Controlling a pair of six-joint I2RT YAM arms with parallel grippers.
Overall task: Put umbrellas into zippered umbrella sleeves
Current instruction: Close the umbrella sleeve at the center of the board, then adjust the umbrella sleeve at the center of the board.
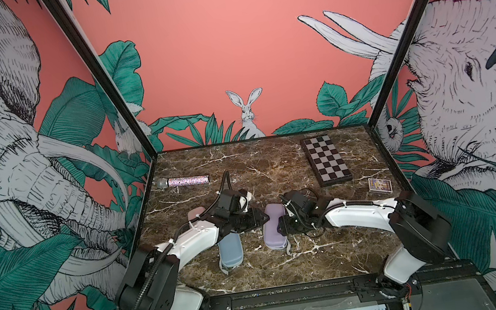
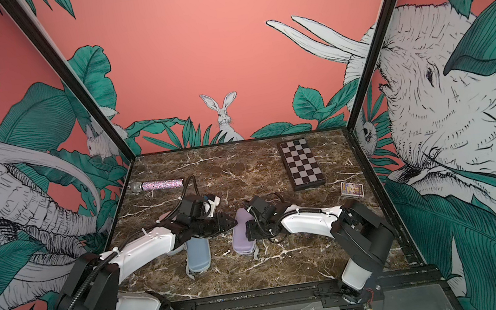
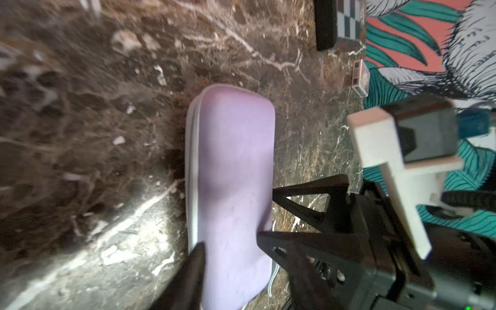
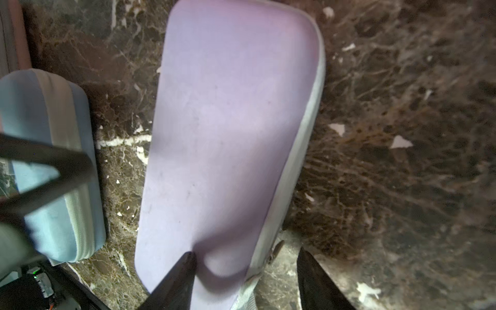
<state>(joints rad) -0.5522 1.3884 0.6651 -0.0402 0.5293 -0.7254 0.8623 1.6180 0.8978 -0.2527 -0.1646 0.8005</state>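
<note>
Three shut zippered umbrella sleeves lie on the marble table. The lilac sleeve (image 1: pixel 272 230) (image 4: pixel 228 128) is in the middle. The blue sleeve (image 1: pixel 230 251) (image 4: pixel 48 150) lies left of it. The pink sleeve (image 1: pixel 194 212) shows only as an end under my left arm. My left gripper (image 1: pixel 261 217) is open at the lilac sleeve's left side, with one of its fingers (image 3: pixel 194 265) over the zip edge. My right gripper (image 4: pixel 246 252) is open at the sleeve's right side; one blade rests on the lilac shell and the other stands over the table. No umbrellas are in view.
A glittery microphone (image 1: pixel 184 181) lies at the back left and a checkered board (image 1: pixel 325 159) at the back right. A small card box (image 1: pixel 380 185) sits near the right wall. Patterned walls close in three sides. The two grippers nearly meet over the lilac sleeve.
</note>
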